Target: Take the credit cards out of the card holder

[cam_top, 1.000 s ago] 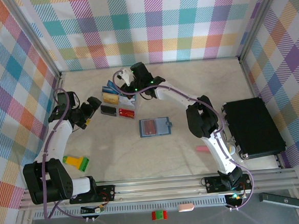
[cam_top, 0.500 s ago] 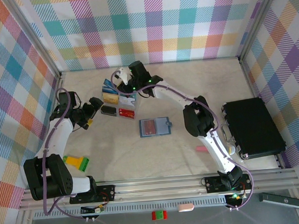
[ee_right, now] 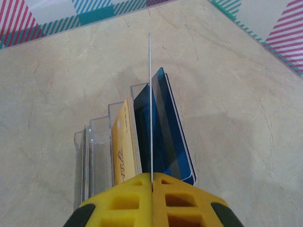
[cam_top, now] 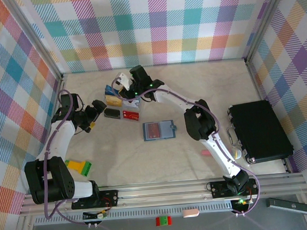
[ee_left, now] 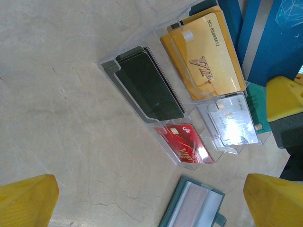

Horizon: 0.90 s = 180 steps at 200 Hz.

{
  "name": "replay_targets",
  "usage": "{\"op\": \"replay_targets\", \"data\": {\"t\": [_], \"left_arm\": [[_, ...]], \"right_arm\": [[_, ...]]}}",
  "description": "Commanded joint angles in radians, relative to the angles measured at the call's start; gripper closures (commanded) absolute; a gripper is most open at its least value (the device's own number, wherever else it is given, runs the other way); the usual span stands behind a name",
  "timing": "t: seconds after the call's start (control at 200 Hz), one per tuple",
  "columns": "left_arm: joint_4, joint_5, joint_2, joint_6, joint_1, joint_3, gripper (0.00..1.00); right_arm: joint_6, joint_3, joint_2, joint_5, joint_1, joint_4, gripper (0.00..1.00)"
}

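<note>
The teal card holder (cam_top: 160,130) lies open on the table, a reddish card showing in its left sleeve; its corner also appears as the card holder (ee_left: 194,208) in the left wrist view. My right gripper (cam_top: 127,82) is shut on a thin white credit card (ee_right: 150,94), seen edge-on, held upright over the blue cards (ee_right: 165,132) at the end of a clear rack (ee_right: 94,161). My left gripper (cam_top: 93,116) hangs open beside the rack's left side, with nothing between its yellow fingertips (ee_left: 26,201). The rack holds black (ee_left: 147,87), yellow (ee_left: 208,56), red (ee_left: 187,146) and grey-white (ee_left: 232,120) cards.
A big black box (cam_top: 260,131) lies at the right edge. A yellow and green block (cam_top: 78,166) sits near the left arm's base. A small pink piece (cam_top: 207,153) lies right of centre. Checked walls enclose the table.
My right gripper has carried the white card a little to the left, over the far end of the rack. The left arm has hardly moved.
</note>
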Motion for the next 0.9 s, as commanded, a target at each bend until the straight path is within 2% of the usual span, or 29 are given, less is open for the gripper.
{"op": "replay_targets", "data": {"t": [0.0, 0.15, 0.33, 0.55, 0.71, 0.895], "left_arm": [[-0.009, 0.002, 0.006, 0.027, 0.017, 0.023, 0.00], [-0.007, 0.003, 0.010, 0.023, 0.021, 0.024, 0.00], [-0.011, 0.001, 0.006, 0.023, 0.026, 0.026, 0.00], [-0.019, 0.001, -0.005, 0.032, 0.027, 0.030, 0.00], [-0.021, 0.008, -0.029, 0.048, 0.027, 0.028, 0.00], [0.003, 0.055, -0.059, 0.055, 0.024, 0.012, 0.00]], "right_arm": [[-0.038, 0.035, 0.012, 0.007, 0.000, -0.011, 0.92], [-0.032, 0.043, 0.009, 0.015, 0.000, -0.014, 0.86], [-0.018, 0.050, -0.006, 0.015, 0.000, -0.028, 0.85], [0.074, 0.027, -0.091, -0.012, 0.001, -0.056, 0.79], [0.172, -0.089, -0.203, -0.007, 0.000, -0.034, 0.75], [0.323, -0.308, -0.369, 0.035, 0.000, -0.012, 0.67]]}}
